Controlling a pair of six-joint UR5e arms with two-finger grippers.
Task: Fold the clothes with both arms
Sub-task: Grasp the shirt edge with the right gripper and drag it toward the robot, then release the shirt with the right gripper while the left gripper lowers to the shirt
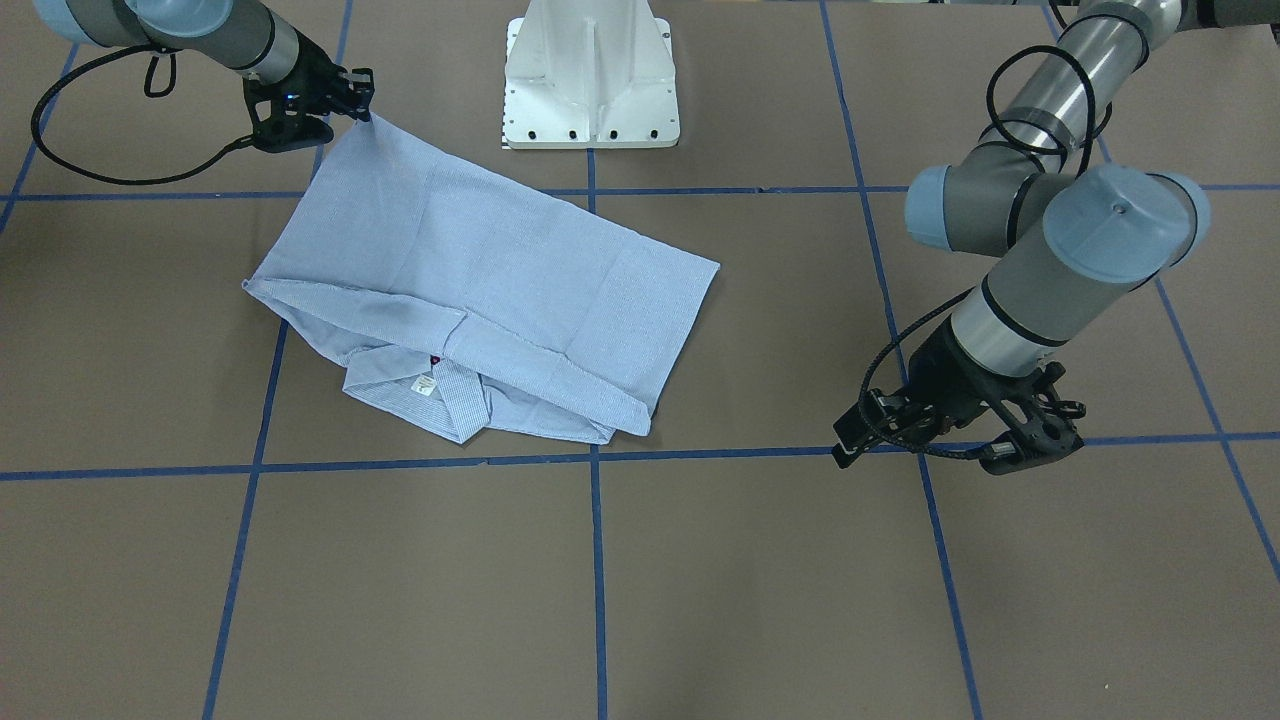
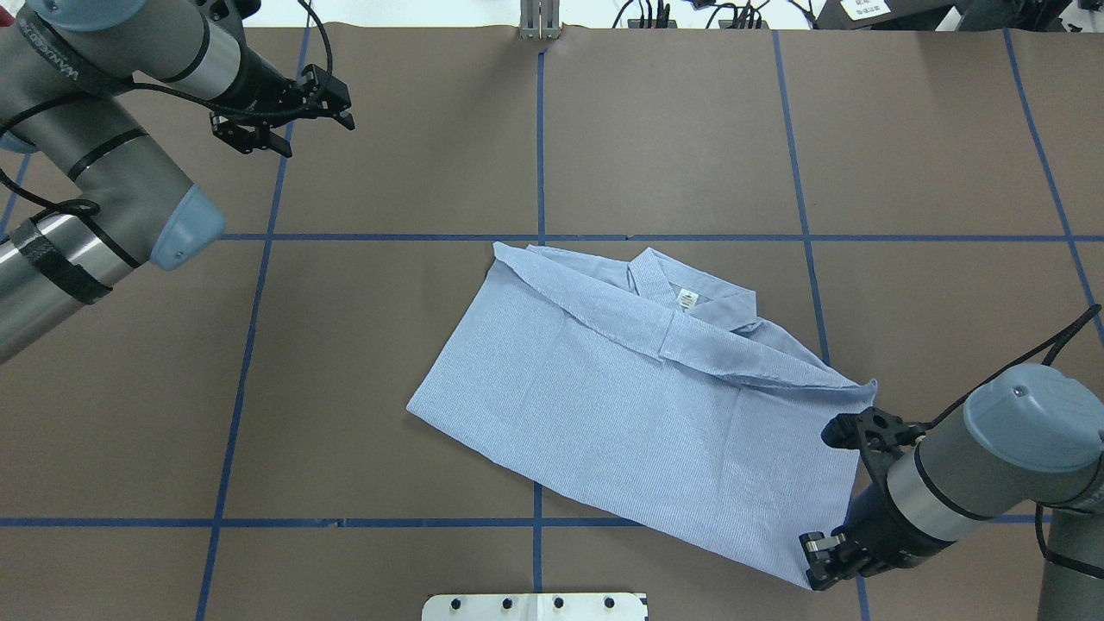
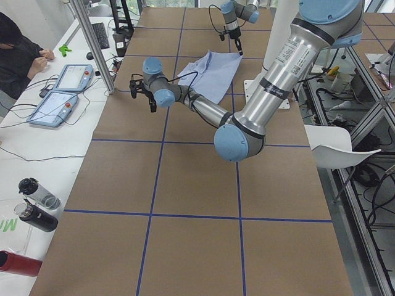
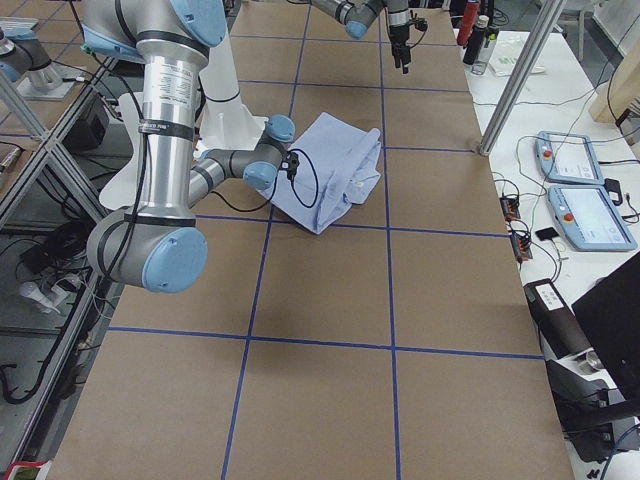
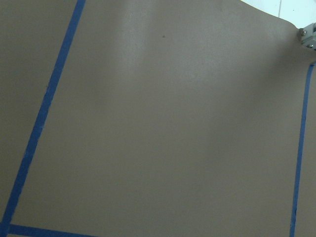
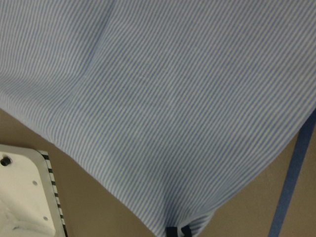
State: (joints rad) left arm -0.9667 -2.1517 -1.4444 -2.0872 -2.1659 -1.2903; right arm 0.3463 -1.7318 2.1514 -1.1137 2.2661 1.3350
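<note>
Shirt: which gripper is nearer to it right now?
Right. The right gripper pinches a raised corner of the shirt; the left gripper hangs apart from it, over bare table.

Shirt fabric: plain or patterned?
The shirt has fine light blue-and-white stripes, clearest in the right wrist view.

One shirt (image 2: 638, 405), two arms (image 2: 103, 172) (image 2: 992, 466), two claws (image 2: 315, 129) (image 1: 362, 108), one white pedestal (image 1: 590, 90)

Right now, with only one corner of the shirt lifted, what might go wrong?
The right claw pinches just one corner of the shirt, so it could slip free. The left claw hangs open, far from the shirt. Pulling with one arm alone may drag the shirt crooked and undo the fold near the collar.
</note>
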